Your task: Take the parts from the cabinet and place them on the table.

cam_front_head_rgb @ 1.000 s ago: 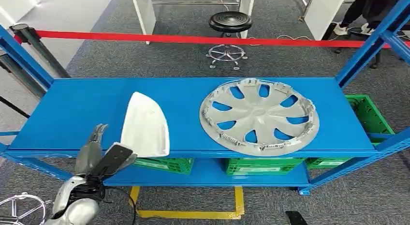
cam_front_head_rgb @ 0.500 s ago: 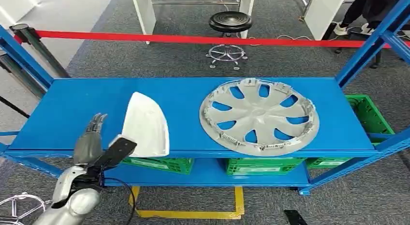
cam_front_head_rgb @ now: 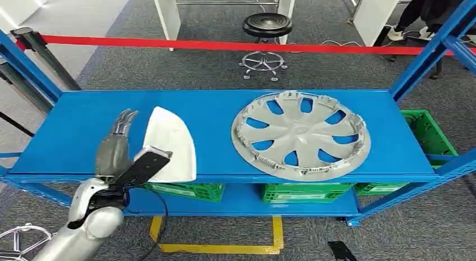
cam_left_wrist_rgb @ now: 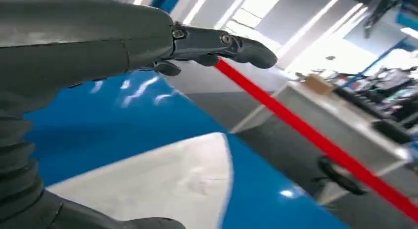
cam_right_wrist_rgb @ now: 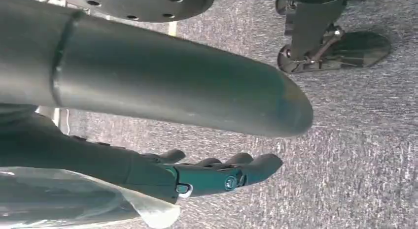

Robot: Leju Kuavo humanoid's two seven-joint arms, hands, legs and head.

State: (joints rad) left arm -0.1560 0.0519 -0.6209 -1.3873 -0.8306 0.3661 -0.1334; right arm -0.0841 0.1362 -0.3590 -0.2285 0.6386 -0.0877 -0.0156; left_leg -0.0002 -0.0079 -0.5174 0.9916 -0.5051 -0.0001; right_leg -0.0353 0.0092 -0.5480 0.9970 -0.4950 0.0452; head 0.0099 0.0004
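You are looking down on a blue shelf held between blue uprights. Two parts lie directly on its top: a white wedge-shaped cover toward the left, its wide end reaching the front edge, and a round grey wheel cover to the right, lying flat, well apart from the white one. On the lower level you see green crates.

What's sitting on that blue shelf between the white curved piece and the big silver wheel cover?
Nothing: the head view shows bare blue shelf between the white part and the wheel cover.
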